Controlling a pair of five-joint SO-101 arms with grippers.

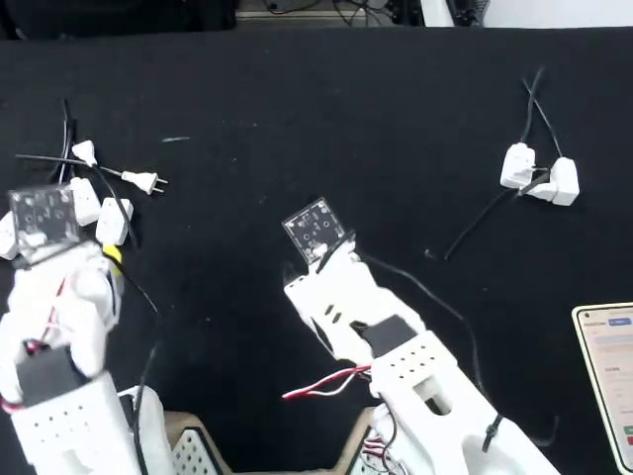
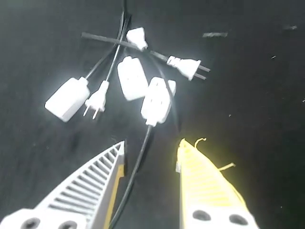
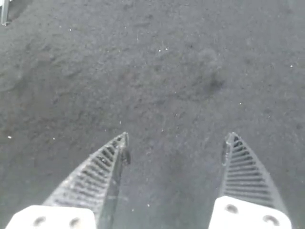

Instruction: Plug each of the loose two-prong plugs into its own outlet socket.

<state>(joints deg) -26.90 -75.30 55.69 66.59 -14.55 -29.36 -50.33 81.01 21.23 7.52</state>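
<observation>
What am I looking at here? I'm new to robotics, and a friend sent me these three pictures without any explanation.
Two small white robot arms, left arm and right arm, sit at a table under black cloth. One picture looks down from a fixed camera. The other two come from cameras on each arm's wrist, so the pointed shapes there are that arm's own fingers. The left gripper is open above white outlet sockets and loose two-prong plugs, a black cord lying between its fingers. The right gripper is open over the cloth. Another white cluster lies farther off. Nothing is held.
</observation>
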